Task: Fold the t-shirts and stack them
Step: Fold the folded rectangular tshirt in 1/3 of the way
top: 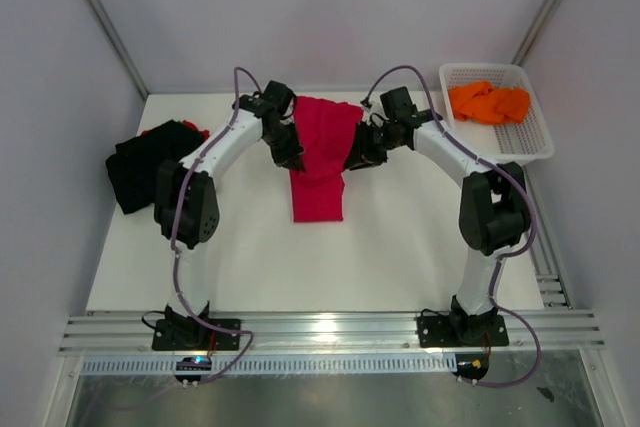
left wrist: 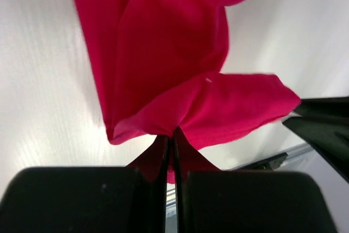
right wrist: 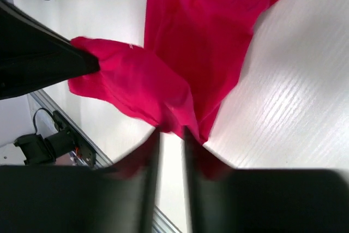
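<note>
A crimson t-shirt [top: 318, 172] lies in a long narrow strip at the table's middle, its far end bunched between the two arms. My left gripper [top: 293, 159] is shut on a lifted fold of that shirt [left wrist: 169, 42], the cloth pinched at the jaw tips [left wrist: 173, 135]. My right gripper [top: 357, 159] is at the fold's other side. In the right wrist view its blurred jaws [right wrist: 170, 132] stand a little apart, with the shirt's edge [right wrist: 202, 31] lying across their tips. A black t-shirt [top: 145, 162] with a bit of red t-shirt [top: 165, 129] behind it sits at the left.
A white mesh basket [top: 535, 142] at the back right holds a crumpled orange t-shirt [top: 488, 102]. Grey walls close in on the left, right and back. A metal rail [top: 330, 332] runs along the near edge by the arm bases.
</note>
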Motion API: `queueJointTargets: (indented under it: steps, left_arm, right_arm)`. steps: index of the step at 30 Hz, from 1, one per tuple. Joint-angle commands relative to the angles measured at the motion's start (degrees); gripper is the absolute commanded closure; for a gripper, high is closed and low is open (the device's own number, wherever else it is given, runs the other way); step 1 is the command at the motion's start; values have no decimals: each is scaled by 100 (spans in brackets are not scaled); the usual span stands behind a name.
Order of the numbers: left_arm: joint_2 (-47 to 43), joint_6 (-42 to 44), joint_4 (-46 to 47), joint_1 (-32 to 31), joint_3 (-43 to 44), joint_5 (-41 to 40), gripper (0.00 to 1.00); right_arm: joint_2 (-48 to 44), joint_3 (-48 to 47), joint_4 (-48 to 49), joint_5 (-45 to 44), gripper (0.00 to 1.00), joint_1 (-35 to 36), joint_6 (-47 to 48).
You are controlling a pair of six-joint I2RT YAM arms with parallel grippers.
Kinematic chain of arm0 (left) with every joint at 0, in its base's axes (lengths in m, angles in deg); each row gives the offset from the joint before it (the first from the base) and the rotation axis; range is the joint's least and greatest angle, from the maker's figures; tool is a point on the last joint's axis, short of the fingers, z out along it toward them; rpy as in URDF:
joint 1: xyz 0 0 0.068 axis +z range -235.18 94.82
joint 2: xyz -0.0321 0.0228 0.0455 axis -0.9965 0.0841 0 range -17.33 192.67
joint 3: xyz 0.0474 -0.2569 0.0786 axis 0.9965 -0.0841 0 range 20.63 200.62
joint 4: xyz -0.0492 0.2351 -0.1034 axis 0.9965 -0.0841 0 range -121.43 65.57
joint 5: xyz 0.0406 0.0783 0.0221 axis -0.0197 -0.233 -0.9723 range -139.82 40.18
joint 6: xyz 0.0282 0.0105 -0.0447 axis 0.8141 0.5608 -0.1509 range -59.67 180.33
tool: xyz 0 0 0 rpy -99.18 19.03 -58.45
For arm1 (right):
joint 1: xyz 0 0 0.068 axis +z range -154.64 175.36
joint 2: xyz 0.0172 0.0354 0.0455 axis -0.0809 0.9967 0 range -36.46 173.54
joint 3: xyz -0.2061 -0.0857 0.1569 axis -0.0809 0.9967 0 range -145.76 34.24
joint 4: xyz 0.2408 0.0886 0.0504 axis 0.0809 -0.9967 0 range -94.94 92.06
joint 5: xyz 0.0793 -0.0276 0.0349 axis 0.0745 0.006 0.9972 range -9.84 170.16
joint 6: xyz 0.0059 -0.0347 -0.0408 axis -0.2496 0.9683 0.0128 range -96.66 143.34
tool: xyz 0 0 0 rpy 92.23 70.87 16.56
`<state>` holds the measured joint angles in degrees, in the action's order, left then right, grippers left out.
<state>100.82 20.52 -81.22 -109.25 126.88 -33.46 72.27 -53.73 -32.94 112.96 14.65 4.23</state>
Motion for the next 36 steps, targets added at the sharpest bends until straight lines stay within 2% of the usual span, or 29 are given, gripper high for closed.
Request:
queueJointTargets:
  steps: [1, 4, 13, 17, 20, 25, 36]
  left_arm:
    - [15, 140, -411, 175, 158, -475, 100]
    - [-20, 132, -455, 237, 123, -651, 100]
    - [208, 158, -209, 368, -114, -520, 100]
    - [480, 316, 133, 368, -395, 103, 84]
    - [621, 272, 678, 368, -860, 550, 83]
    - [771, 184, 1030, 360, -1037, 675, 86]
    - [1087, 290, 723, 360, -563, 640, 87]
  right_arm:
    - [26, -90, -103, -168, 60, -118, 189]
    - [-97, 121, -7, -493, 50, -136, 189]
    - [-299, 587, 143, -573, 49, -127, 233]
    - [-361, 754, 274, -485, 49, -127, 171]
    - [-335, 763, 284, -458, 49, -127, 162]
    - [-291, 842, 485, -336, 50, -127, 5]
    - [-221, 1290, 987, -63, 50, -127, -268]
